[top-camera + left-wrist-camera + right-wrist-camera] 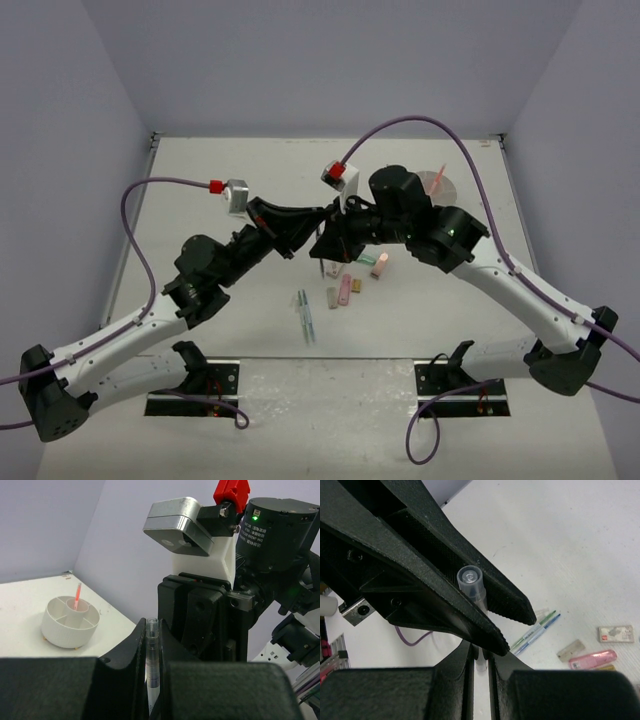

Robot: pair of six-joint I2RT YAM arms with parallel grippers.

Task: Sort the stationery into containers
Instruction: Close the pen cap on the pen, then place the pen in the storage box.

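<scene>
Clear pen point(152, 647) upright in mid-air over the middle of the table point(400, 325), pinched high on the barrel by the left gripper point(152, 630), capped end poking above the fingertips; probably light, stiff and smooth-walled, so liable to slide or swivel in a loose pinch; best taken across the barrel below the cap, never by the cap itself, which may pull off. Directly opposite, at twelve o'clock in the left wrist view, the right gripper point(480, 652), fingers drawn narrow with a pale length of barrel in the slot between them; cannot tell whether actually pressing on it; looks like a hand-over in progress. White tub point(437, 182) at about two o'clock from the meeting point in the top view, well apart; one red pen point(77, 596) leaning in or by its centre cup. Loose on the table around six o'clock: thin pens point(305, 318), a pink block point(345, 290), a tan block point(332, 297) just beside it.
</scene>
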